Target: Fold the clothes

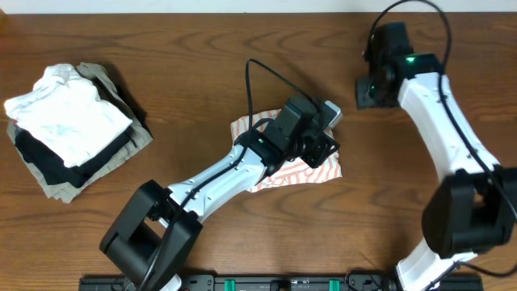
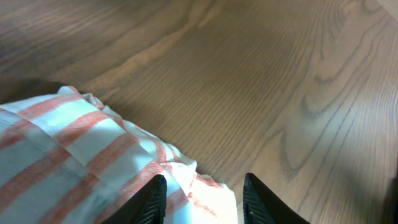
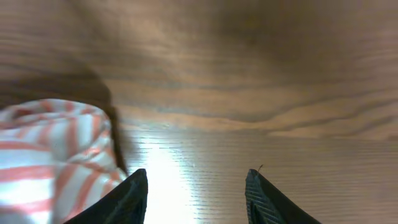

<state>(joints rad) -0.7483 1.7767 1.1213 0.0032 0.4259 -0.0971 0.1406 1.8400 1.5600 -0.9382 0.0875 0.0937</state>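
Two arms shared the table (image 1: 202,48); the striped shirt (image 1: 315,172) lay at its centre as a small bundle, seemingly nearly folded; the left gripper (image 2: 204,180) reached from the near side, low over the cloth's right edge, jaws parted, grasping nothing; the right gripper (image 3: 196,177) sat far right, parted, empty, clear of the shirt.

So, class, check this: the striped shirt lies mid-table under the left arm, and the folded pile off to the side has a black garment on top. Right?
Wrong on one point: the overhead view shows a white garment on top of the pile; the black garment lies under it. The rest stands.
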